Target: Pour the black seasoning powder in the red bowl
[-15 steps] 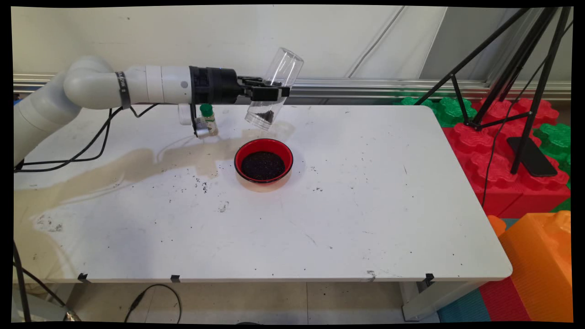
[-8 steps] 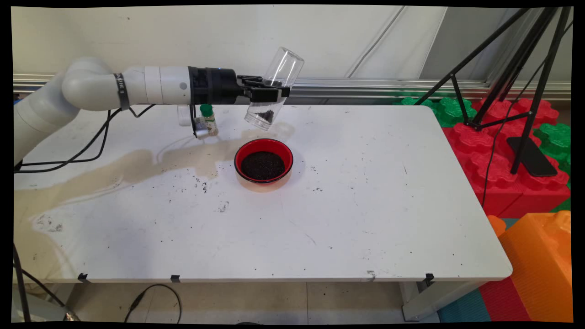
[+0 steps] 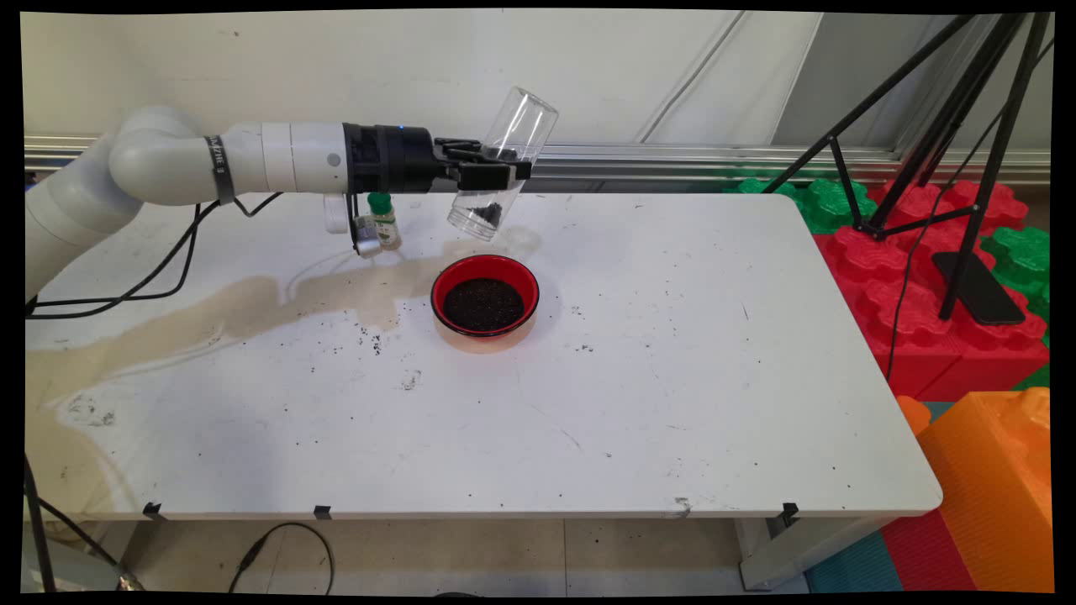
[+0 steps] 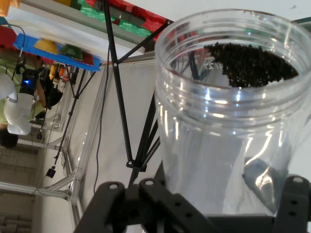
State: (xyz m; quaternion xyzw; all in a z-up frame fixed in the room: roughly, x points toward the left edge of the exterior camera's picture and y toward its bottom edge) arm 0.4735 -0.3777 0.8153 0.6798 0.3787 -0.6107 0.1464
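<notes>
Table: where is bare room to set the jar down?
Free: right half of the table, right of the red bowl, and the near strip in front. Crowded: back left, by the green-capped bottle beneath the claw holding the jar.

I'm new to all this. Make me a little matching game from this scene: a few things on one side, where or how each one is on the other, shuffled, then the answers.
Things:
1. clear jar
2. red bowl
3. green-capped bottle
4. tripod

States:
A. stands on the table's far side, below the arm
B. tilted mouth-down in the gripper, a few dark grains near its mouth
C. off the table's right end, among foam blocks
D. on the table, full of dark grains

Pairs: 1-B, 2-D, 3-A, 4-C
</notes>
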